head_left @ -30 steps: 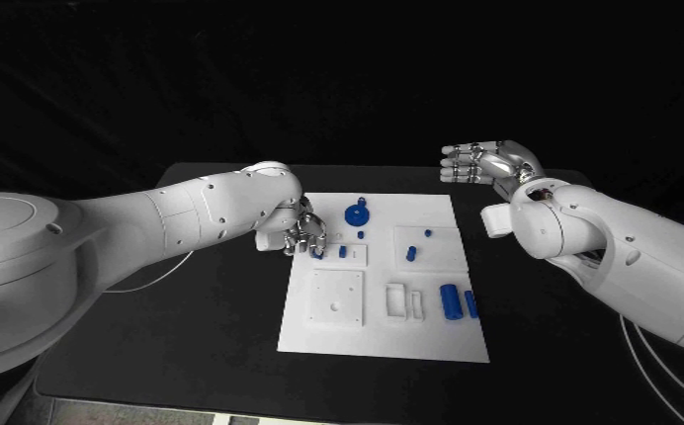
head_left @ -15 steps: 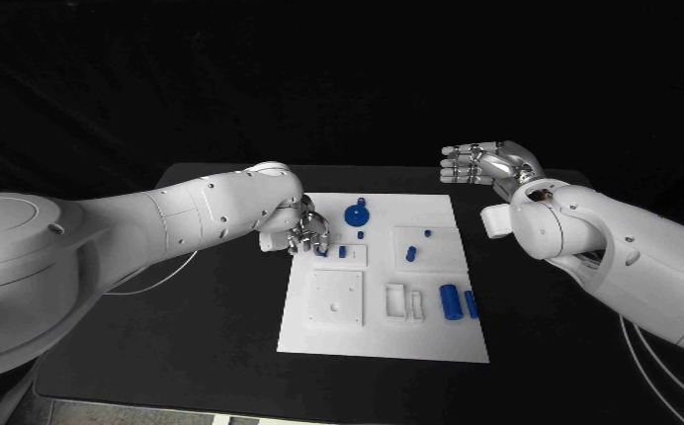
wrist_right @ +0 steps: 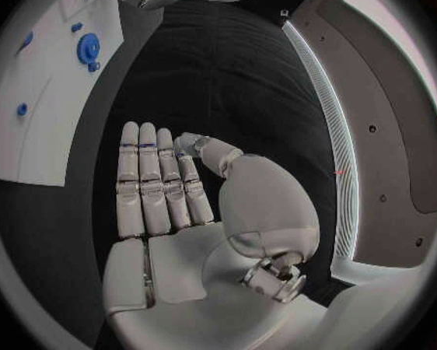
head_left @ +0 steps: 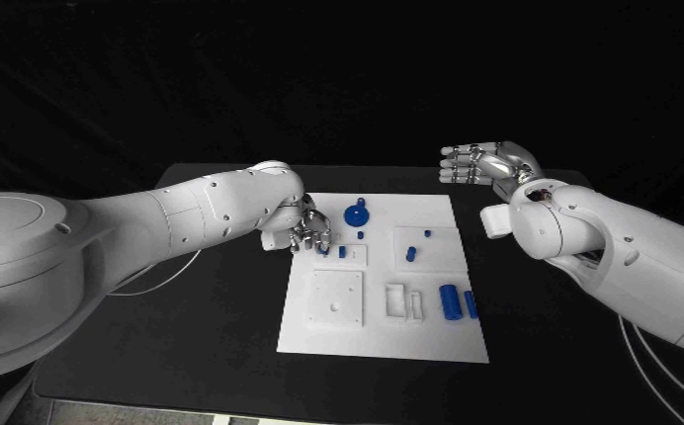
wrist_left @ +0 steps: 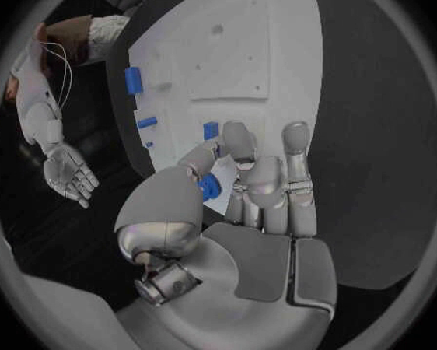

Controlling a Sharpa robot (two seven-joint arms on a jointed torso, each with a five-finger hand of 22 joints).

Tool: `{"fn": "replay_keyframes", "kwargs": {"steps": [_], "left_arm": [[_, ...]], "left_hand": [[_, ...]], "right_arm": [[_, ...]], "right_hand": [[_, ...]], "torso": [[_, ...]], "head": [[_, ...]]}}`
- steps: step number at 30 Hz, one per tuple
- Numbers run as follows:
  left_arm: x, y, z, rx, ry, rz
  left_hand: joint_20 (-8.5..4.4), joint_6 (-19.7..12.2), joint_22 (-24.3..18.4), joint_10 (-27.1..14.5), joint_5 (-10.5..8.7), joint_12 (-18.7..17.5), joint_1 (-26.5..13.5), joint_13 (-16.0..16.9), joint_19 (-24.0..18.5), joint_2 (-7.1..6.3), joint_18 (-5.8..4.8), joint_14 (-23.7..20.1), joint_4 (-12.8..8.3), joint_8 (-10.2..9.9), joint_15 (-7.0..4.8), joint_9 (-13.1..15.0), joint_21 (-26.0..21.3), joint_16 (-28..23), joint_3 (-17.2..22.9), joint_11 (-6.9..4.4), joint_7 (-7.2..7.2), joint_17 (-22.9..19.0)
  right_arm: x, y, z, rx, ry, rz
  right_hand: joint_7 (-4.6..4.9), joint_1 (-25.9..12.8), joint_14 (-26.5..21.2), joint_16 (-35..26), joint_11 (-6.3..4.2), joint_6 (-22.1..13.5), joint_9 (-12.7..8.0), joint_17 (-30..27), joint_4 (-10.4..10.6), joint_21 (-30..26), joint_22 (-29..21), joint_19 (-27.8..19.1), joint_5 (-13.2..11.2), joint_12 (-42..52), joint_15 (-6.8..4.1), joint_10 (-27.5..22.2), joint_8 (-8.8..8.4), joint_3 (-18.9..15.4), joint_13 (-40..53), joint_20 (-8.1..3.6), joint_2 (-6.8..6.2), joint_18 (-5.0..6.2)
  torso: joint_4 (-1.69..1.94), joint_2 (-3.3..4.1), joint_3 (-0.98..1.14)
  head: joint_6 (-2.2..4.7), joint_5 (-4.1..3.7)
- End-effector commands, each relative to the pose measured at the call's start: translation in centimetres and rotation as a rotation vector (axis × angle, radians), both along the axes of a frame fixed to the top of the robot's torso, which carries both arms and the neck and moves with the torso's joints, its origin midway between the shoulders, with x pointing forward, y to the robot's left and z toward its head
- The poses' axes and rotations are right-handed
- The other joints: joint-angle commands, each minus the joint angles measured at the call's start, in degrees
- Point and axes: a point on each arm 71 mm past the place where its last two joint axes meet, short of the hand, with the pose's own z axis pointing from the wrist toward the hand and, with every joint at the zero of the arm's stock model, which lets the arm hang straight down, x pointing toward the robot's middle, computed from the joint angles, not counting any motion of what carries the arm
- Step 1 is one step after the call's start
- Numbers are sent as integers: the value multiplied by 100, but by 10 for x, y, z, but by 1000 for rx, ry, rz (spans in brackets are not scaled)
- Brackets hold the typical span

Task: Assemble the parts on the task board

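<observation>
Left hand moved slightly right: left hand fingers pinch small blue part over task board; right hand fingers empty, straight.

The task board lies in the middle of the table. The left hand sits over the board's left far edge. The right hand hangs beyond its right far corner, well apart from it.

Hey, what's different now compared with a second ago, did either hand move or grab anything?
The left hand has shifted slightly to the right. The left hand still rests at the left edge of the task board, pinching a small blue part between thumb and finger. The right hand still hangs open beyond the board's far right corner.
</observation>
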Motion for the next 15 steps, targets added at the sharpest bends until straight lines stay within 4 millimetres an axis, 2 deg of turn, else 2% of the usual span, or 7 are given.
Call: {"fn": "replay_keyframes", "kwargs": {"steps": [1,11,15], "left_arm": [[0,-3,-1,-9,7,-9],[0,-5,-2,7,20,-25],[-1,-5,-2,18,28,-36]], "left_hand": [[-13,1286,102,241,15,30,24,3,43,13,60,24,4,22,6,1541,1,-5,46,-73,-763,6],[-13,1284,102,241,16,30,31,2,41,12,60,22,5,22,6,1546,1,-9,43,-73,-763,1],[-10,1288,103,242,18,32,41,2,40,11,60,25,3,23,7,1550,5,-3,43,-73,-764,10]], "right_arm": [[0,2,1,-1,-5,14],[0,3,1,0,-5,17],[0,3,1,0,-5,19]], "right_hand": [[9,-33,-8,-11,-12,-36,-7,-7,-24,57,-38,-52,3,-31,38,-37,4,8,-5,2,-28,59],[9,-33,-8,-11,-12,-36,-7,-7,-24,57,-38,-52,3,-31,38,-37,4,8,-5,2,-28,59],[9,-24,-12,-12,-13,-37,-7,-8,-33,69,-47,-55,6,-31,38,-37,4,13,-5,2,-30,60]], "torso": [[-6,10,-5],[8,2,-1],[0,0,-3]], "head": [[-3,-3],[-30,-10],[-34,-5]]}}
